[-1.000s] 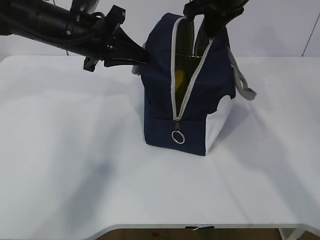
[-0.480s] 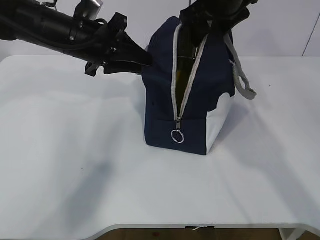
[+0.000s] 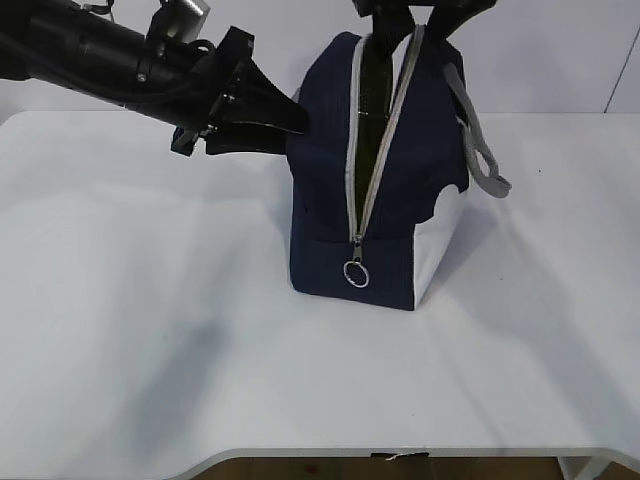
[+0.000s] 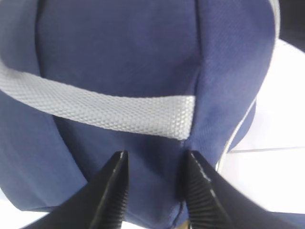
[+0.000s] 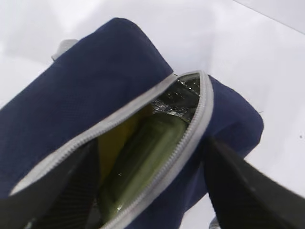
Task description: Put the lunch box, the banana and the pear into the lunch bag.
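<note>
The navy lunch bag stands upright mid-table with its grey zipper undone down the front. My left gripper is at the bag's upper left side. In the left wrist view its jaws are part open at the blue fabric below the grey webbing. My right gripper is open and empty just above the bag's mouth, with its fingers astride the opening. Inside I see the lunch box's green lid and a yellow fruit beside it, either banana or pear. The other fruit is hidden.
The bag's grey handle hangs off its right side. The zipper's ring pull sits low on the front. The white table spreads around the bag, with its front edge near the bottom of the exterior view.
My right gripper has opened at the bag's mouth. The opening has narrowed and the yellow fruit no longer shows in the exterior view. The left gripper stays on the bag's side.
</note>
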